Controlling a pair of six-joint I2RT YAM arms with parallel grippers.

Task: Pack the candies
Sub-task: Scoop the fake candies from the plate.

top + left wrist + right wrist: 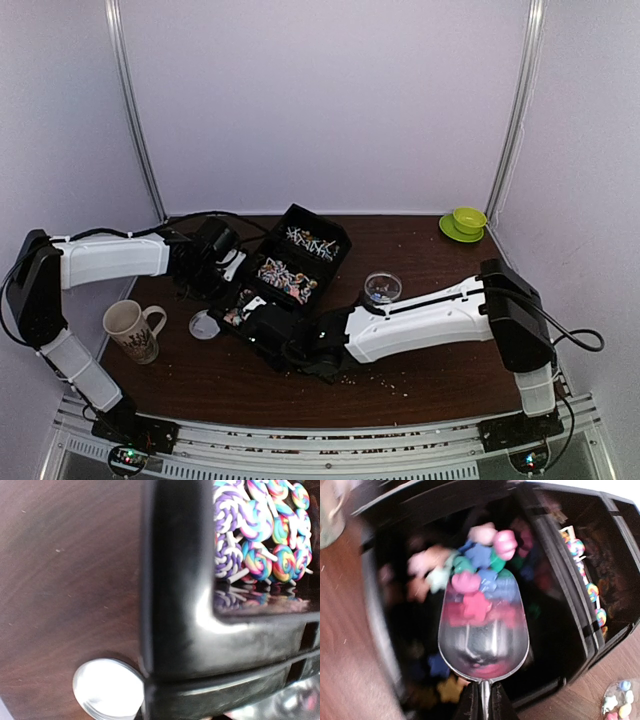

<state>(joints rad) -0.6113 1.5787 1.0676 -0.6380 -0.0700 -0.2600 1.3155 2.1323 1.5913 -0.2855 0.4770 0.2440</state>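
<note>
Pastel candies (481, 577) (pink, blue, green), heaped on metal scoop (470, 652)

candies (479, 556): pink, blue, green | lollipops (260, 527): rainbow swirls | scoop (482, 647): silvery | box (175, 605): black | table (65, 555): dark brown woodgrain

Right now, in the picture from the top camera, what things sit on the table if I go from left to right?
mug → round lid → black box → clear dish → green cup
</note>
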